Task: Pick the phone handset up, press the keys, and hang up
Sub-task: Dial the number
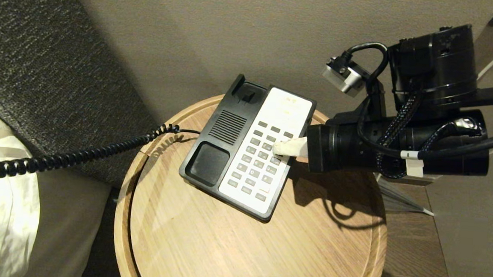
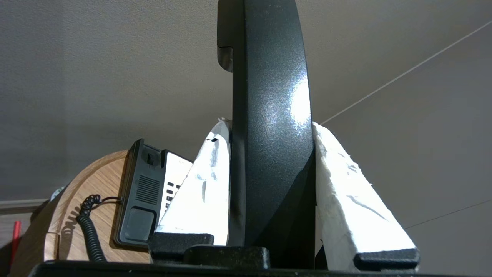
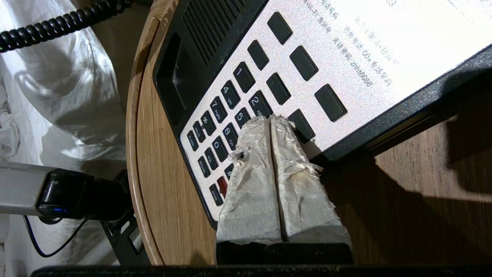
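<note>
Right claw on the keys, left claw holding the handset

The right claw [image 3: 271, 120], fingers pressed together, tips rest on the keys [image 1: 259, 158]; the left claw [image 2: 269, 127] clamps the handset [image 2: 271, 115] upright, off the phone [image 1: 246, 147] near the round table's [image 1: 206, 239] back edge.

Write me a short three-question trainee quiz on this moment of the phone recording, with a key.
1. True or false: the phone handset rests in the cradle of the phone base.
2. What are the closed tips of the right gripper over? A) the speaker grille B) the keys C) the round wooden table
3. Fill in: the left gripper is shut on the ____.

Key: 1 false, the cradle is empty and the handset is held off to the side; 2 B, beside the 2 and 5 keys; 3 phone handset.
</note>
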{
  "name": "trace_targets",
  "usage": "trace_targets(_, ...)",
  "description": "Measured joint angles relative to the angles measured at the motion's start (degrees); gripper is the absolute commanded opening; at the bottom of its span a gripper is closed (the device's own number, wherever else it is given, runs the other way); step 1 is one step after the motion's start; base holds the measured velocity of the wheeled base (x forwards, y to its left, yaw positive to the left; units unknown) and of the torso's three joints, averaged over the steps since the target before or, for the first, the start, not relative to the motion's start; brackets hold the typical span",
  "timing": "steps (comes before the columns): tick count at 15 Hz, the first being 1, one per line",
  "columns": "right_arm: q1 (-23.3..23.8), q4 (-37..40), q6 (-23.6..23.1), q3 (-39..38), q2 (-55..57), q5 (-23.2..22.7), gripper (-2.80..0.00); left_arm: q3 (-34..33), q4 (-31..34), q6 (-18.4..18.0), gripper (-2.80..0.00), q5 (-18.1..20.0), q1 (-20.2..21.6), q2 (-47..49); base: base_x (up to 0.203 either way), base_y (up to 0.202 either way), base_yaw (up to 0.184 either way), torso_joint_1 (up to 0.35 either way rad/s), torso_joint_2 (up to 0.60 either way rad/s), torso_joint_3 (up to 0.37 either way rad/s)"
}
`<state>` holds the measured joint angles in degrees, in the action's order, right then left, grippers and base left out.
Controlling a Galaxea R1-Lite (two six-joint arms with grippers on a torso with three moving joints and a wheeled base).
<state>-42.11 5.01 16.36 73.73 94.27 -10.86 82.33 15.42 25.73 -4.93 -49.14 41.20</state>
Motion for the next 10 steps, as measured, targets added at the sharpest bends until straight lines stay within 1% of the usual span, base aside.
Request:
trace_targets(6, 0.02, 0.86, 0.4, -0.2, -1.43, 0.05, -2.8, -1.69, -0.01, 0.04, -2.8, -0.03, 0.0, -1.1, 0.0, 0.0, 0.0, 0.0, 0.0, 0.0)
trace_targets(10, -1.13, 1.43, 0.6, -0.39, -3.09, -0.18, -2.8, -1.62, -0.05, 0.04, -2.8, -0.02, 0.0, -1.18, 0.0, 0.0, 0.0, 0.0, 0.0, 0.0)
